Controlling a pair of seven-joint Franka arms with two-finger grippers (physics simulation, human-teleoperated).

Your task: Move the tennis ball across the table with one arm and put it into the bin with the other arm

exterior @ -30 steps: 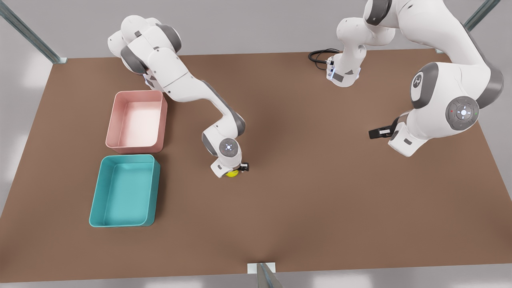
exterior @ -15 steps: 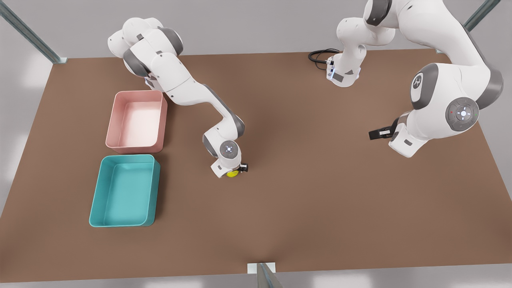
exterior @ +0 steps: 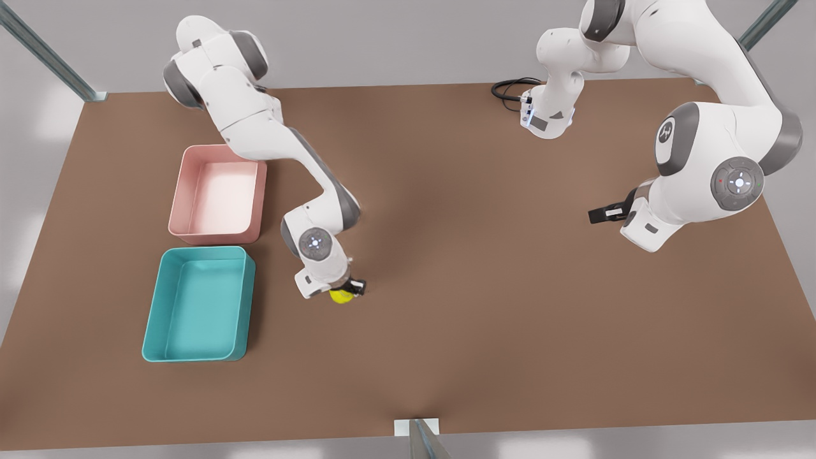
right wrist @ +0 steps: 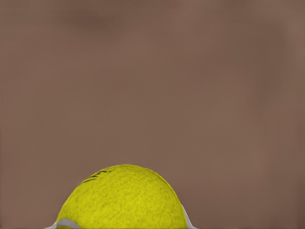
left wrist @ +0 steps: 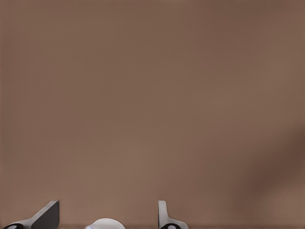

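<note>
Two bins on a plain brown table, grey surround.

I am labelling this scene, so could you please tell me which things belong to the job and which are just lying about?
Job: tennis ball held in the right gripper; table; teal bin; pink bin; left gripper, open, waiting.
Lying about: black cable.

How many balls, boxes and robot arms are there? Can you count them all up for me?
Balls: 1, the tennis ball, held in the right pincer.
Boxes: 2, the pink box and the teal box.
Robot arms: 2, the other with the left pincer open, waiting.
Total: 5.
</note>
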